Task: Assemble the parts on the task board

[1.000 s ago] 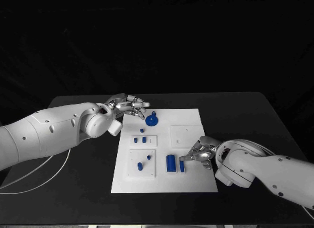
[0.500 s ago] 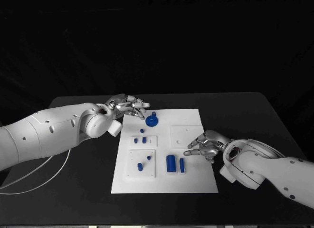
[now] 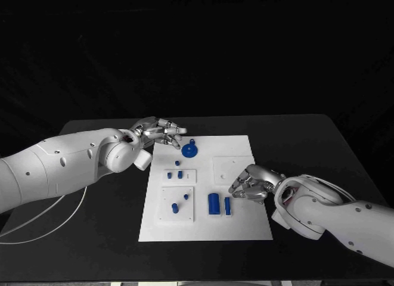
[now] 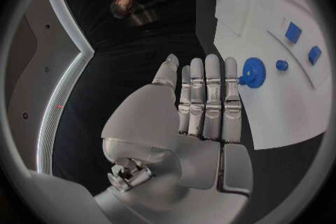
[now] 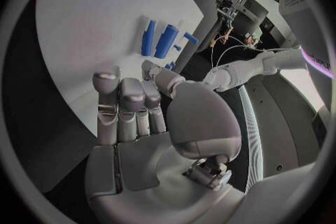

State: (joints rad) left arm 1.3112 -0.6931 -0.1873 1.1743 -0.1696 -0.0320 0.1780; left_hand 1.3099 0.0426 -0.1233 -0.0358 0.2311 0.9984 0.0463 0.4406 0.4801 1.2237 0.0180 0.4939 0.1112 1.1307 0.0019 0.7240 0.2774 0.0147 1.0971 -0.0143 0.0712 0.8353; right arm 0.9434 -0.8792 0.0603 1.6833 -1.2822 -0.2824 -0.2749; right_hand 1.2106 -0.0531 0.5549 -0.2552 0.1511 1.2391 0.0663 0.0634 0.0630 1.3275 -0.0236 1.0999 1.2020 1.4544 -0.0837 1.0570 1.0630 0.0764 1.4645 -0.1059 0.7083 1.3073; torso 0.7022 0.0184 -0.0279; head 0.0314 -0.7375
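The white task board lies mid-table. A blue gear stands near its far left corner, with a small peg just in front of it. My left hand hovers at that corner, fingers straight and empty, their tips close to the gear. My right hand hangs over the board's right side, holding nothing. A blue cylinder and a slim blue bar lie side by side just left of it.
Two small blue pieces sit in a raised plate on the board's left. Two more stand in the plate nearer me. A square white plate lies beside my right hand. Black table surrounds the board.
My right hand has come off the slim blue bar and drawn back toward the board's right edge. The bar stays beside the cylinder. My left hand has barely moved.
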